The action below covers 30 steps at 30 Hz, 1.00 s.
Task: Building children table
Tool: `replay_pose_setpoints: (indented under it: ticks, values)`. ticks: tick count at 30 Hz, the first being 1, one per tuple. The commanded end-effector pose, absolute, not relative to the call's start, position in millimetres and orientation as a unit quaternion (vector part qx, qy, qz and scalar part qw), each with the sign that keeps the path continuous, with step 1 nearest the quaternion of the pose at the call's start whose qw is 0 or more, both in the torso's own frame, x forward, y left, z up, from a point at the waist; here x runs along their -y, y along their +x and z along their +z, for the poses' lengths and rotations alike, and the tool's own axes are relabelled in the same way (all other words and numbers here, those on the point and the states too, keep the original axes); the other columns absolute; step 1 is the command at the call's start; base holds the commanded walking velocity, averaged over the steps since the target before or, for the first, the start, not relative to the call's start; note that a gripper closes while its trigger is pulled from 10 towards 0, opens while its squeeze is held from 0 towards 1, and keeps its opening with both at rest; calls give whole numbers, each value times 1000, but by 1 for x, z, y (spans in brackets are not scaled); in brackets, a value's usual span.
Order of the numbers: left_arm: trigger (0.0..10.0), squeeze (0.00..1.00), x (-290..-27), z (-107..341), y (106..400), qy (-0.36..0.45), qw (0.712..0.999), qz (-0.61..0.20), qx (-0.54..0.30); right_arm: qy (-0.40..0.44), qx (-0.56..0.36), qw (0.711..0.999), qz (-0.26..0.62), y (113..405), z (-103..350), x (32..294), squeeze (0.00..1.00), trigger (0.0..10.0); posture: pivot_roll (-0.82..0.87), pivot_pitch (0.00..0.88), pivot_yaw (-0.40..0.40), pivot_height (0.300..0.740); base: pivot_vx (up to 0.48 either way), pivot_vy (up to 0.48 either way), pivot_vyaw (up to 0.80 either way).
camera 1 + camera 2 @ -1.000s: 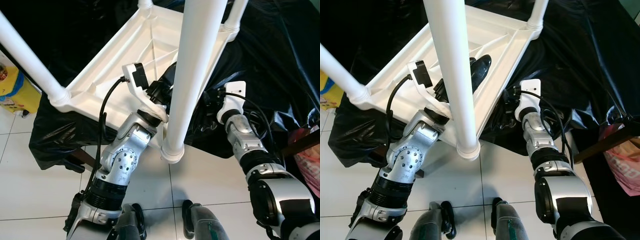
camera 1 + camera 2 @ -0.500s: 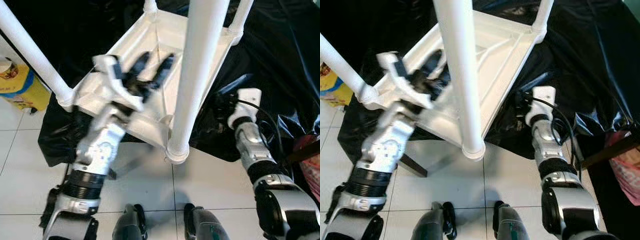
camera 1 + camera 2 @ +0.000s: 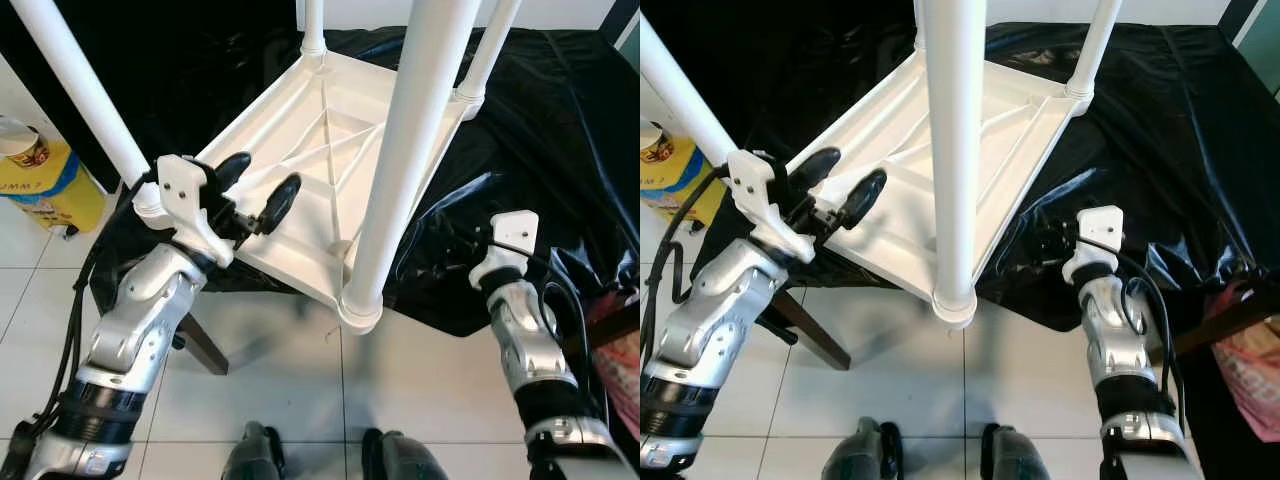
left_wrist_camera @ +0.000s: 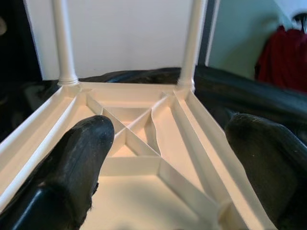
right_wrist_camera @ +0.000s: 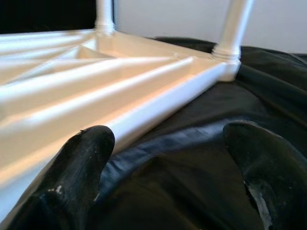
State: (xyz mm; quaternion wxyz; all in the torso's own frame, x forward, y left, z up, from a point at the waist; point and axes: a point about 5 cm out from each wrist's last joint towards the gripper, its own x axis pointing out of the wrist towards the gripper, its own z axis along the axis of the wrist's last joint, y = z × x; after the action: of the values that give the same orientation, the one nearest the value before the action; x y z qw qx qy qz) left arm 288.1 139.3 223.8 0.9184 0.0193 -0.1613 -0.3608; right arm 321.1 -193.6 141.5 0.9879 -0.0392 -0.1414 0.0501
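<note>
- the left gripper (image 3: 255, 190) is raised over the near-left edge of the upturned white table (image 3: 300, 170); its two black fingers (image 3: 280, 198) are spread wide and hold nothing.
- in the left wrist view the two fingertips (image 4: 72, 163) stand far apart, and between them the ribbed underside of the table (image 4: 139, 143) is seen, with its cross of thin ribs.
- the right gripper (image 5: 168, 167) is low at the near-right side of the table, over the black sheet (image 3: 540, 130); its fingers (image 5: 81, 163) are also wide apart and empty, and the white edge of the table passes just beside one of them.
- the table lies upside down on the black sheet, with its four white legs (image 3: 410, 150) pointing up; the nearest leg stands between the two arms, and its corner reaches out over the tiled floor (image 3: 300, 370).
- the hollow underside of the table is like a shallow tray divided by ribs, and nothing lies in its compartments.
- a yellow and blue container (image 3: 45, 180) stands on the floor at the far left, beside the sheet; its content cannot be seen.
- at the right edge a pink bag (image 3: 1250, 360) is partly visible; what is inside is not clear.
</note>
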Motion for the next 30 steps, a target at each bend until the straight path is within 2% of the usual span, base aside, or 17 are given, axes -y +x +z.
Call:
replay_pose_setpoints:
  ticks: [1,3,8,10,11,13,19,20,21,23,30]
  values:
    - [10000,0,-128,213,273,85,848,-503,146,-35,140,988,63,314,141,193,0,10000,69,114,-34,740,0,0,0]
    - [10000,0,-129,203,270,115,839,-518,119,-40,144,984,99,304,145,191,0,10000,67,114,-37,740,0,0,0]
    - [10000,0,-130,198,268,130,833,-528,104,-45,147,980,125,297,148,189,0,10000,56,117,-36,740,0,0,0]
    - [10000,0,-132,189,266,166,817,-545,88,-54,147,974,162,285,151,191,0,10000,36,118,-35,740,0,0,0]
    - [10000,0,-132,189,266,166,817,-545,88,-54,147,974,162,285,151,191,0,10000,36,118,-35,740,0,0,0]
    - [10000,0,-133,179,264,199,799,-564,70,-75,146,969,182,274,153,195,0,10000,23,119,-34,740,0,0,0]
    - [10000,0,-131,173,264,220,783,-579,57,-85,144,967,192,265,153,199,0,10000,11,121,-28,740,0,0,0]
    - [10000,0,-131,167,264,239,768,-592,48,-86,139,964,209,257,154,199,0,10000,-7,124,-17,740,0,0,0]
    - [10000,0,-131,167,264,239,768,-592,48,-86,139,964,209,257,154,199,0,10000,-7,124,-17,740,0,0,0]
    - [10000,0,-131,154,268,288,735,-613,31,-92,124,952,263,238,156,196,0,10000,-33,132,2,740,0,0,0]
    - [10000,0,-130,144,276,336,702,-628,17,-97,92,938,320,221,157,194,0,10000,-62,139,28,740,0,0,0]
